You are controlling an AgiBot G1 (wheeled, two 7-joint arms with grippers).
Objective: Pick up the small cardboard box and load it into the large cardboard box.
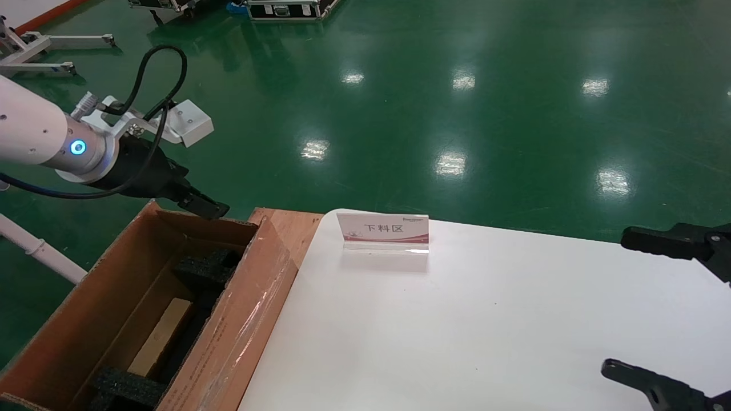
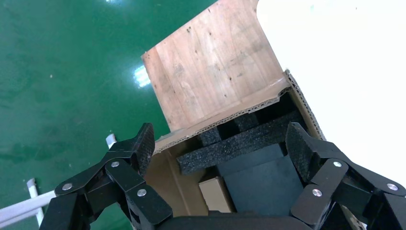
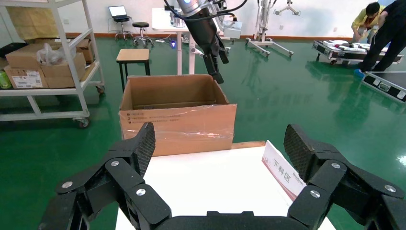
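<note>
The small cardboard box (image 1: 160,336) shows as a pale tan strip inside the large cardboard box (image 1: 243,319), set between black foam pads (image 1: 207,266). In the left wrist view the small cardboard box (image 2: 215,193) lies below a foam pad (image 2: 239,143), beside a dark slab. My left gripper (image 1: 205,206) hangs over the far end of the large cardboard box (image 2: 230,115), open and holding nothing (image 2: 220,134). My right gripper (image 1: 615,301) is open and empty over the table's right edge (image 3: 219,133).
A white table (image 1: 457,331) stands right of the carton, with a small sign (image 1: 384,228) at its far edge. A wooden board (image 1: 291,225) sits between the carton's far end and the table. Green floor lies beyond. Shelving with boxes (image 3: 43,62) is farther off.
</note>
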